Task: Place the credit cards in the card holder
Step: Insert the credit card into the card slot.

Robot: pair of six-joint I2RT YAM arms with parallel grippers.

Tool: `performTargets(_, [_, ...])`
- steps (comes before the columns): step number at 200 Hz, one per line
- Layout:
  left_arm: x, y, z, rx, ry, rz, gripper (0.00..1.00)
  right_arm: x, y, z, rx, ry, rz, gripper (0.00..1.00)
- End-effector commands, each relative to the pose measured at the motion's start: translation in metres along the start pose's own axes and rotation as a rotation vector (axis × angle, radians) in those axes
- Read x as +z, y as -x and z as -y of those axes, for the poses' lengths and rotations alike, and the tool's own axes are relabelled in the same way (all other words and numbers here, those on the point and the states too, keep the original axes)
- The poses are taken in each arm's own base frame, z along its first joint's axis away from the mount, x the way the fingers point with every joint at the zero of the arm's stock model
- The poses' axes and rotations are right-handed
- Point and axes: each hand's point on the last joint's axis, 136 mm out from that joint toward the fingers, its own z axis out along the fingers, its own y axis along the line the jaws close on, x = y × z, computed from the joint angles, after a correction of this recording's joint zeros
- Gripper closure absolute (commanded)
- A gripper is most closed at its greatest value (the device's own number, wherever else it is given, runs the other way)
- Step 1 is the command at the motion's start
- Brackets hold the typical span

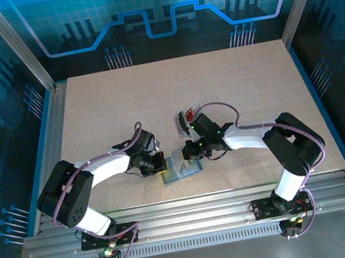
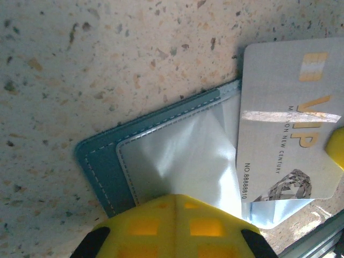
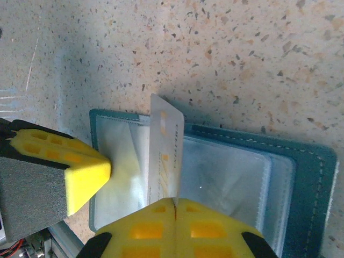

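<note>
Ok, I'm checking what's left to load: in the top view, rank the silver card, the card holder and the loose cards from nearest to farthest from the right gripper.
1. the silver card: clamped edge-on in the right gripper.
2. the card holder: lying open just beneath the fingertips, on the near side.
3. the loose cards: lying apart, farther back.

Card holder (image 1: 181,169) on table (image 1: 217,81) near front edge; card (image 3: 164,156) edge-down on it; other cards (image 1: 184,121) behind.
</note>
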Motion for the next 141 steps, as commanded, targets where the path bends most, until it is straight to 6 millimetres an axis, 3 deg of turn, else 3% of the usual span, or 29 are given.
performTargets(1, [0.013,-0.019,-0.037,-0.06,0.119,-0.056,0.97,0.005,-0.019,0.012,0.031,-0.027,-0.049,1.0])
performTargets(141, [0.018,-0.02,-0.046,-0.059,0.153,-0.064,0.98,0.002,-0.047,0.024,0.121,-0.032,-0.12,1.0])
